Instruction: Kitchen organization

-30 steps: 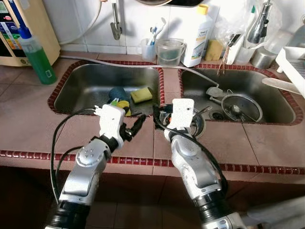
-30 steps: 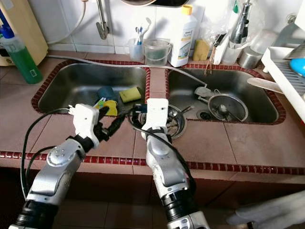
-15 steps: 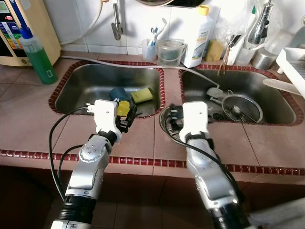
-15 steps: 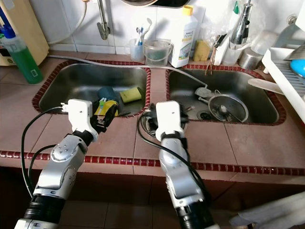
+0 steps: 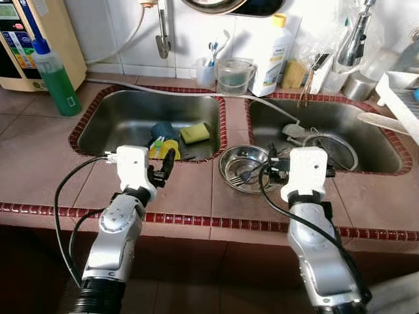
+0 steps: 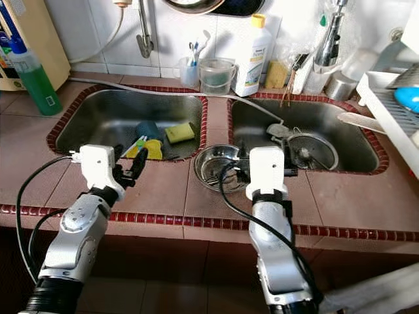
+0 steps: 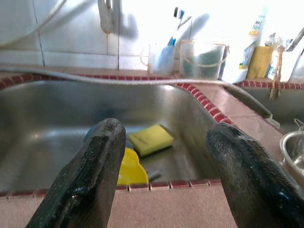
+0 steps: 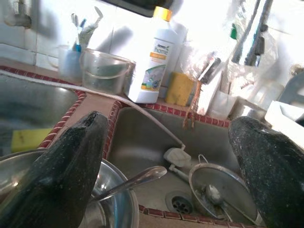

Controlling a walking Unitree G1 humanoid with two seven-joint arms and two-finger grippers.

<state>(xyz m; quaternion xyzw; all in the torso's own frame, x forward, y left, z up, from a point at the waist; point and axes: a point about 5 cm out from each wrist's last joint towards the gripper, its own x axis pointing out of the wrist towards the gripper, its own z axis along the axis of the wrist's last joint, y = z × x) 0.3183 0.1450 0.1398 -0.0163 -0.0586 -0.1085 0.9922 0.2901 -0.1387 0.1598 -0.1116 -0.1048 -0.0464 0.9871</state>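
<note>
Steel bowl [image 5: 245, 169]: sits on the tiled counter [image 5: 46, 163] between the two sinks, a fork [image 8: 133, 180] lying in it with the handle leaning over the rim toward the right sink [image 5: 366, 131].
Change, right gripper [image 5: 273, 171]: a second ago it was over the bowl, hiding most of it; now it is drawn back to the bowl's right side and the bowl is in plain sight.
Change, left gripper [image 5: 165, 167]: a second ago it was turned a little more to the right; it still faces the left sink [image 5: 105, 124], at the near rim.
Right gripper state: fingers spread wide, nothing between them; in the right wrist view the bowl's rim lies by one finger [image 8: 66, 166] and the fork handle points into the gap.
Left gripper state: spread wide and empty.
Bowl vs right gripper: just beside, apparently not touching; bowl to the gripper's left, near counter height.
Left sink contents: yellow sponge [image 5: 194, 131], a dark round item and a yellow piece, beyond the left fingers.
Right sink contents: strainer [image 5: 330, 147] near the drain.
Reading: bowl looks released on the counter, so this placement seems finished; sink items not yet handled.
Next, as a guess: left gripper is lined up for the sponge or the yellow piece.
Risk: fork may slide out if the bowl is nudged.
</note>
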